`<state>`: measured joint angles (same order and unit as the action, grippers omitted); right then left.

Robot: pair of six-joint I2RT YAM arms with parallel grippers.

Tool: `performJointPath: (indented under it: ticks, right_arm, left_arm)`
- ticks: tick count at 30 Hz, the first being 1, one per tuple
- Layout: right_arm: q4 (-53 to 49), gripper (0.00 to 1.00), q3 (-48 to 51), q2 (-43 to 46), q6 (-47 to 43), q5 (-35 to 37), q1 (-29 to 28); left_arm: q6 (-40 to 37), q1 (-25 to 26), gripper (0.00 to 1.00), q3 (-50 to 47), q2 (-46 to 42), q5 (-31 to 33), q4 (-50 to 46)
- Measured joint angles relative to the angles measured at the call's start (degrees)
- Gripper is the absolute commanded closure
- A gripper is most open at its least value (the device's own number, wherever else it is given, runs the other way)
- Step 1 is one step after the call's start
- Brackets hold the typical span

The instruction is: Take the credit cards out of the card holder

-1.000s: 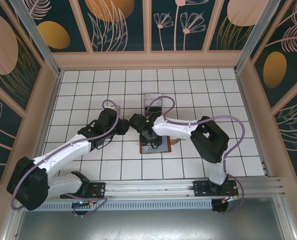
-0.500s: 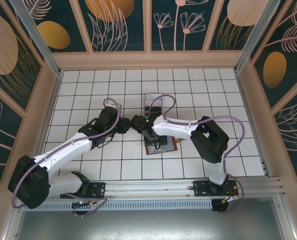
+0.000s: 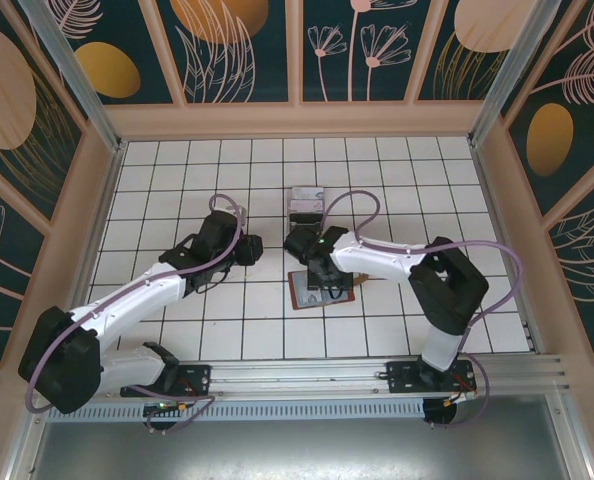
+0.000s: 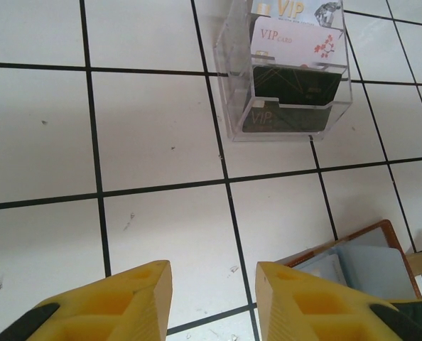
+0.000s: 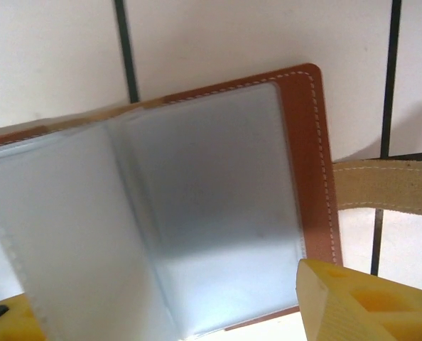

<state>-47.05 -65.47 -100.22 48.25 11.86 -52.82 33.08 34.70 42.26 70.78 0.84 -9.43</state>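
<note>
- The left gripper [image 4: 214,298] is seen with its two yellow fingers [image 4: 118,302] spread apart and nothing between them; it is held above the white tiled tabletop [image 4: 154,135].
- In the top view, the left gripper [image 3: 245,250] is found left of the right arm's wrist, well apart from the brown wallet.
- Ahead of the left gripper and to its right, a clear plastic stand [image 4: 232,85] is seen upright on the tabletop.
- The credit cards [image 4: 294,41] are stacked in tiers inside that stand: a pale one marked VIP at the back, with dark ones in front of it.
- In the top view, the clear plastic stand [image 3: 305,204] is placed just beyond both grippers, nearer the right one.
- The card holder [image 4: 353,259] is seen at the right of the left gripper, near its right finger, lying open.
- Directly under the right gripper [image 3: 324,283], the card holder [image 3: 303,297] is laid flat on the tabletop.
- In the right wrist view, the card holder [image 5: 197,213] is opened wide, its grey-blue sleeves framed by a stitched brown edge, and its closing tab [image 5: 381,186] is stretched out to the right.
- The right gripper [image 5: 190,316] is spread open, one finger at each side of the sleeves; whether the card holder is touched cannot be told.
</note>
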Motion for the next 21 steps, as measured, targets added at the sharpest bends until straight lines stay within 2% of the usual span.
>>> performJointPath:
  ticks: [6, 12, 21]
  right_arm:
    - [4.3, 0.38, 6.5, 4.2, -1.4, -2.8, 3.7]
    - [9.7, 0.32, 12.1, 7.3, -4.2, -6.3, 6.3]
    - [15.5, 0.37, 16.5, 9.1, -7.3, -9.5, 8.7]
  left_arm:
    - [0.2, 0.0, 0.62, 0.7, 0.4, -0.6, 0.0]
    - [0.6, 0.0, 0.64, 1.7, 2.3, -3.3, -0.2]
    - [1.5, 0.0, 0.65, 2.0, 6.2, -8.2, -0.4]
